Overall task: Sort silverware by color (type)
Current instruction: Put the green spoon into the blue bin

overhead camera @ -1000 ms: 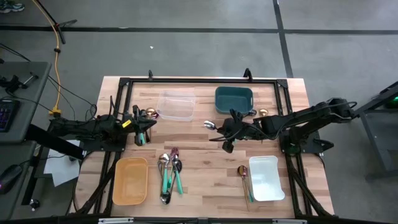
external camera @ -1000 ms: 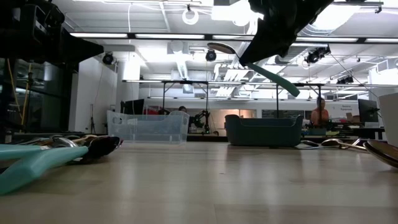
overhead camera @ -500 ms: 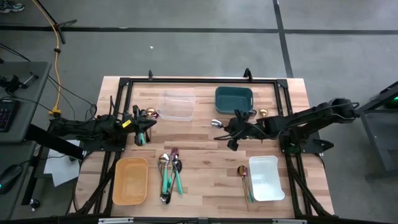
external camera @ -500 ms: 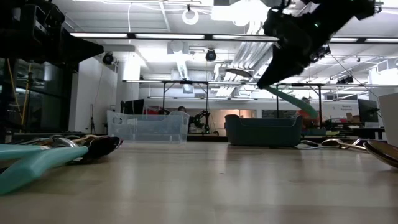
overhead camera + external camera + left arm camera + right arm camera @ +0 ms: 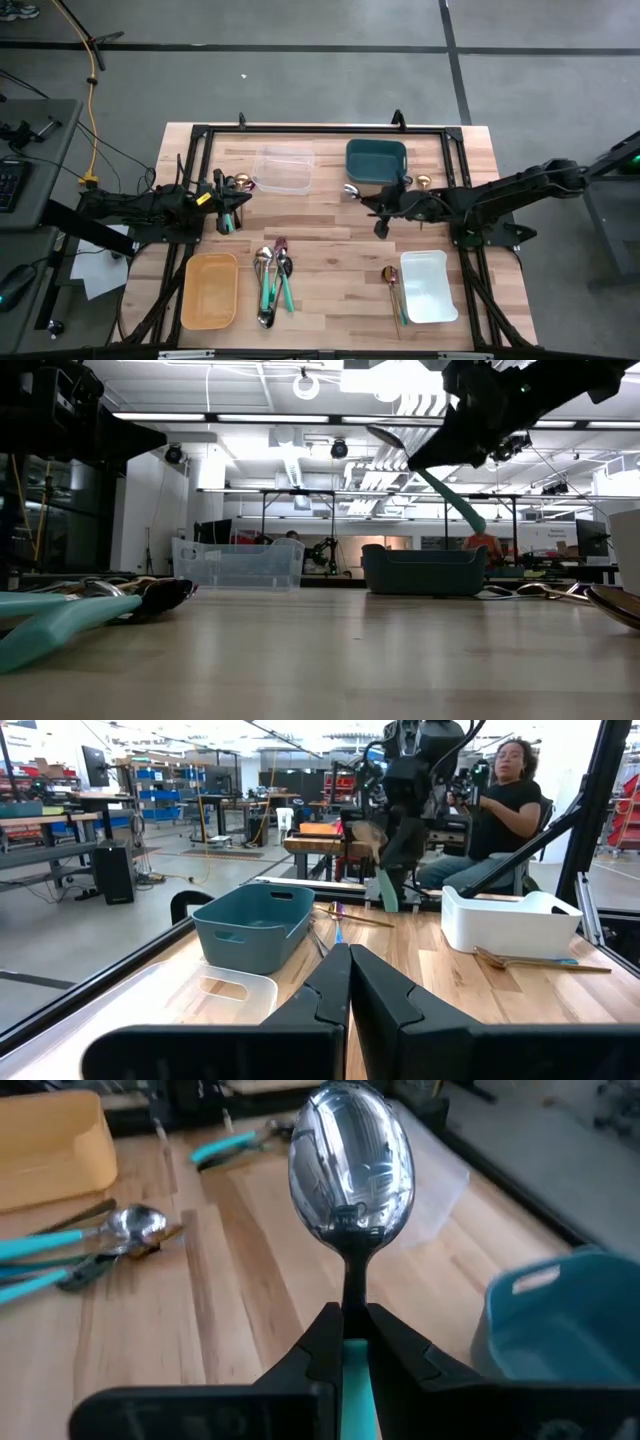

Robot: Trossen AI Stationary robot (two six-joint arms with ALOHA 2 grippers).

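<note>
- The right gripper (image 5: 383, 212) is clamped on a teal-handled spoon (image 5: 351, 1165), held in the air above the table; its silver bowl sticks out past the fingertips toward the near corner of the teal bin (image 5: 376, 160).
- Below the spoon lies bare wood, and the strip of table between the bins is free on the left arm's side.
- The teal bin stands just beyond the spoon head, its rim the nearest edge; a small gold utensil (image 5: 422, 182) lies beside the bin on the right arm's side.
- The clear container (image 5: 282, 169) sits farther along the same far row, near the left arm.
- The white bin (image 5: 428, 286) stands at the near right edge, with a gold spoon (image 5: 392, 281) lying just beside it.
- A cluster of teal-handled, dark and silver-headed utensils (image 5: 272, 276) lies near the front middle, next to the yellow bin (image 5: 210, 291).
- The left gripper (image 5: 226, 222) waits with its fingers together at the table's left side, near the clear container, holding nothing.
- A person (image 5: 505, 805) sits beyond the table's right side.
</note>
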